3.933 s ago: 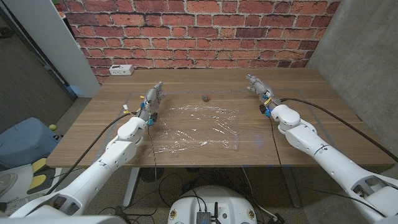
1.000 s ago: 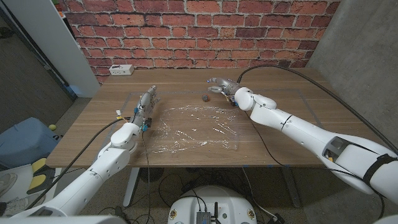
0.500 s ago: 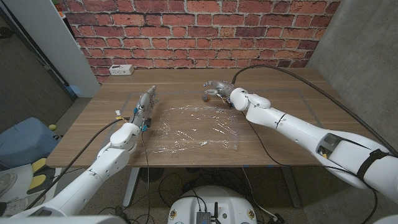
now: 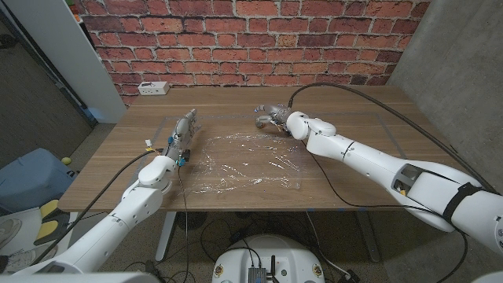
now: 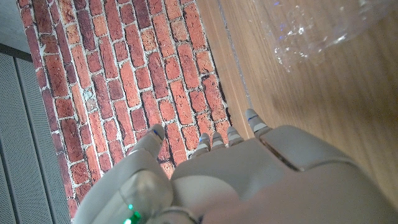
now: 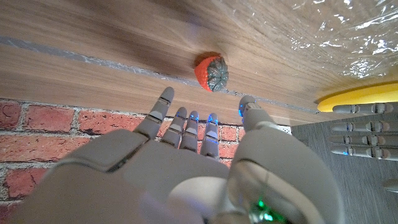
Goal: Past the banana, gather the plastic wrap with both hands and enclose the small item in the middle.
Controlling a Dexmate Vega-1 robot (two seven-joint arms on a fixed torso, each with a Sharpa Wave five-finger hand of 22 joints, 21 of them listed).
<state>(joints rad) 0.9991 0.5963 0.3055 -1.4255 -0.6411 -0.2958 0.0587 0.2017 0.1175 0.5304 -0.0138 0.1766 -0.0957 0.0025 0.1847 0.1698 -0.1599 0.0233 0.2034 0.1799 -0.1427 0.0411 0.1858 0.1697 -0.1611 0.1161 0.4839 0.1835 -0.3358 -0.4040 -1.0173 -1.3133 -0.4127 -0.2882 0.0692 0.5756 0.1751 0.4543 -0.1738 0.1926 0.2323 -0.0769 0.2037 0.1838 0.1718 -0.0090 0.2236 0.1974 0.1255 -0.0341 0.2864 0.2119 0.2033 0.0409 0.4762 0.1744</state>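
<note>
A crumpled sheet of clear plastic wrap point(image 4: 247, 161) lies spread on the table's middle; its edge also shows as plastic wrap point(image 6: 348, 25) and plastic wrap point(image 5: 317, 25). Just beyond its far edge sits the small red and grey item point(image 4: 260, 123), the same small item point(image 6: 211, 73) in the right wrist view. My right hand point(image 4: 273, 116) hovers by that item with its fingers point(image 6: 186, 127) spread and nothing in them. My left hand point(image 4: 183, 130) stands at the wrap's left edge, fingers straight, empty. A yellow banana-like thing point(image 6: 357, 96) lies on the floor at the left.
A white power strip point(image 4: 153, 88) lies at the table's far left corner. The brick wall point(image 4: 251, 39) stands behind the table. Grey tape lines point(image 6: 74, 57) run across the wood near the item. A blue bin point(image 4: 27, 177) is on the floor at the left.
My right arm has swung from the table's right side across to the far middle and now hovers by the small item. The left hand and the wrap have hardly moved.
</note>
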